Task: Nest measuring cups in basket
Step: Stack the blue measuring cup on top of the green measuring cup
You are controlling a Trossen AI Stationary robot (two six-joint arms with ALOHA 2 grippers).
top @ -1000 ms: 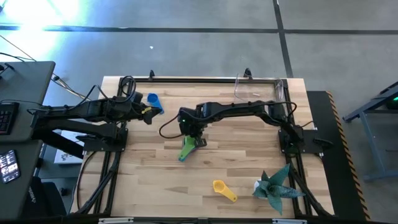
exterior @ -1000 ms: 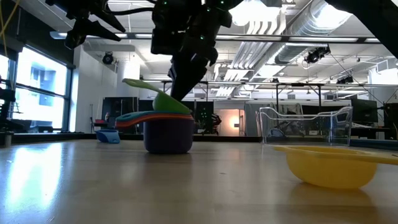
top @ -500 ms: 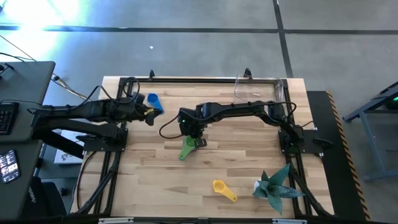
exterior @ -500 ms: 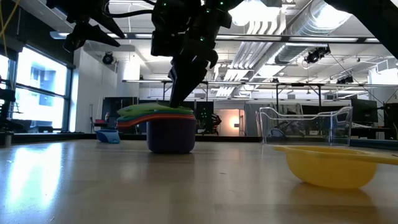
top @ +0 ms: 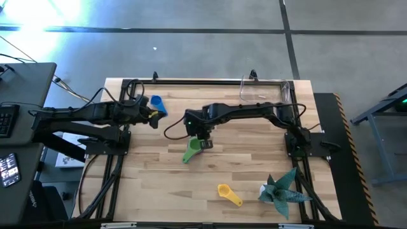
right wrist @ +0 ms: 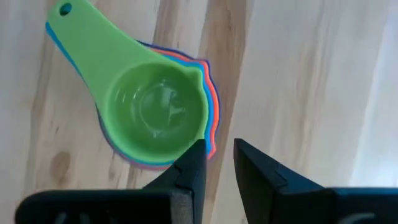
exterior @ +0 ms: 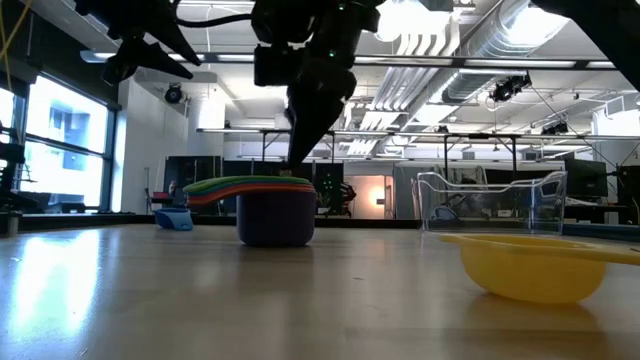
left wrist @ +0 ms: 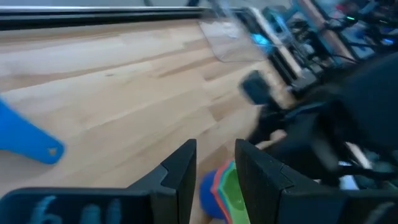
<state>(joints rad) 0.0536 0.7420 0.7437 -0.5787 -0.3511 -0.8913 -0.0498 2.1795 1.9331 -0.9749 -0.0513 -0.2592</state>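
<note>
Mid-table over the cup stack [top: 190,151], green cup [right wrist: 152,112] on top, right gripper [top: 203,141] barely cracked open, gripping nothing.

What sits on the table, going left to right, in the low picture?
Small blue cup → stack of nested cups with the green cup on top → clear basket → yellow cup.

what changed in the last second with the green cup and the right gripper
The green cup, tilted a second ago, has dropped flat into the nested stack. The right gripper has let go of it, jaws slightly apart just above the rim. The left gripper, blue cup, yellow cup and basket stayed put.
</note>
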